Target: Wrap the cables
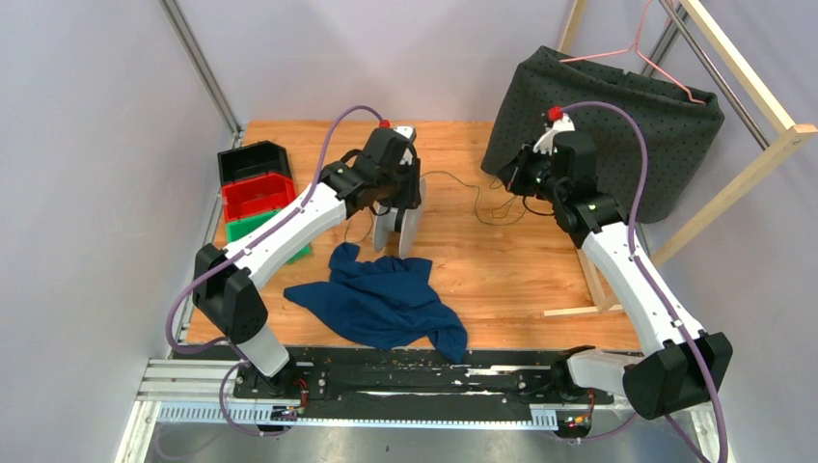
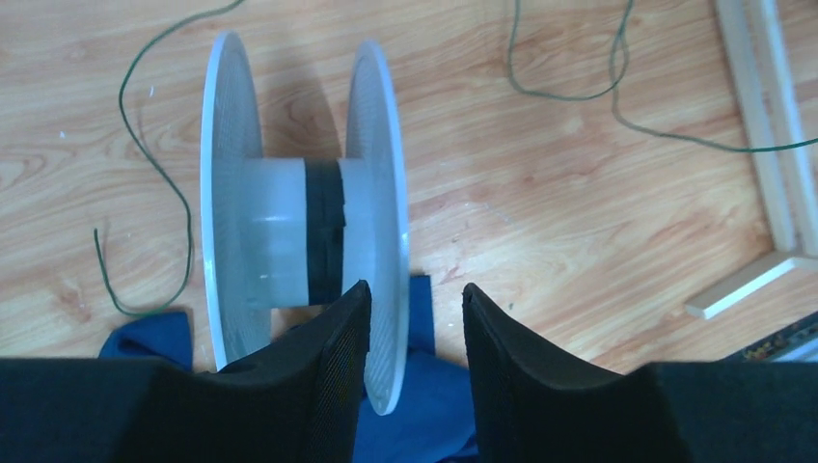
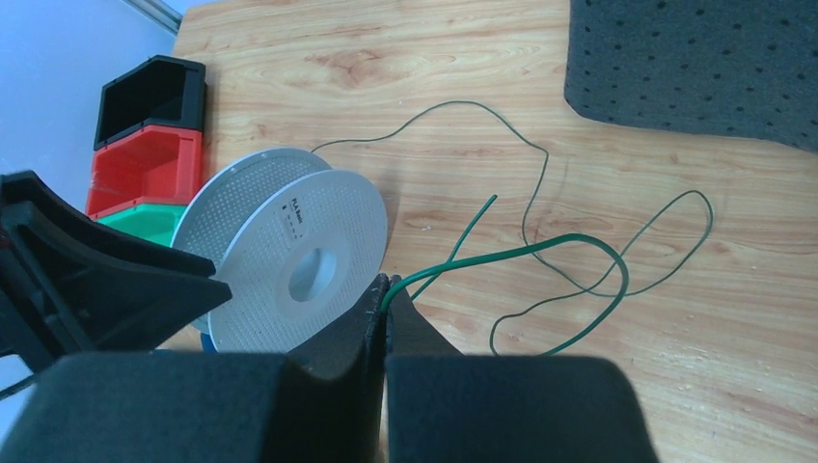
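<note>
The right jaws are pressed together, and I see the wire (image 3: 521,251) pinched at their tips. A short free end sticks out past the pinch. From there the wire runs off in loose loops across the tabletop (image 1: 502,270), between the right arm and the spool (image 3: 289,260). On the left wrist feed another stretch of it curls on the wood on the spool's far side.

The left jaws stand well apart. They are above the spool: neither pad (image 2: 328,367) sits between the two flanges. I cannot tell whether either pad touches it. The spool stands on edge on the tabletop, with a dark band round its white hub and no wire wound on it.

The spool's outer face carries a small printed label near the centre hole. On my right wrist feed the lettering is too small to read.

A blue cloth (image 1: 381,299) lies crumpled just beside the spool, on the near side.
</note>
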